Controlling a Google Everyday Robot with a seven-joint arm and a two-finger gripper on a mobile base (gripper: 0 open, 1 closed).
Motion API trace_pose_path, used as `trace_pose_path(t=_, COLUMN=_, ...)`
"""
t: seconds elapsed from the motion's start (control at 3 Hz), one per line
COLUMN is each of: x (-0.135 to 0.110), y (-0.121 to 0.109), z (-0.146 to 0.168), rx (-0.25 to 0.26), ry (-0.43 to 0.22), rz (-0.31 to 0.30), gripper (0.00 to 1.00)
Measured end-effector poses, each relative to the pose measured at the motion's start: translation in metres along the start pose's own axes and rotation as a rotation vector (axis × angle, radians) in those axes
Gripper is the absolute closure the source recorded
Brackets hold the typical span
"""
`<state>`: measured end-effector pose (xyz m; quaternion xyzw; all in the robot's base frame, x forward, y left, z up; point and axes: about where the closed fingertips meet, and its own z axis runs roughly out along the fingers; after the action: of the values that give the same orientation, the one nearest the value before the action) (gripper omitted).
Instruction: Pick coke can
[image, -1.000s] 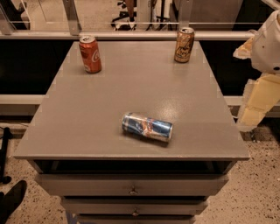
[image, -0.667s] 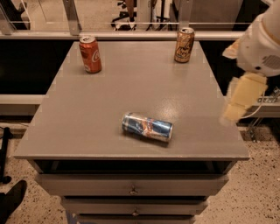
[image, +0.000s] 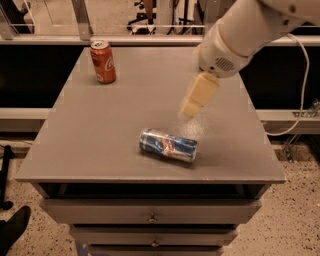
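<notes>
The pincer (image: 190, 107), wide open and empty, is held above the surface (image: 100, 140), the coke can (image: 103, 62) stood at its ten o'clock.

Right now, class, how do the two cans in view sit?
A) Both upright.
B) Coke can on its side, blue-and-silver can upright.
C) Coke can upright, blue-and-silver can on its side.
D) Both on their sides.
C: the coke can stands upright at the far left of the table, the blue-and-silver can lies on its side near the front, the gripper hangs over the middle.
</notes>
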<state>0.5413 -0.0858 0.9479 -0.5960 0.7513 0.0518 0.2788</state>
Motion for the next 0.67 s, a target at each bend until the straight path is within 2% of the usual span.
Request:
trace_pose_path(t=0.33, x=-0.0613, y=-0.0115, z=0.0324, rx=0.012, ry=-0.140, rz=-0.023, gripper=0.00)
trace_pose_path(t=0.67, x=-0.0624, y=-0.0130, z=0.0347, rx=0.014, ry=-0.149, rz=-0.018, gripper=0.00)
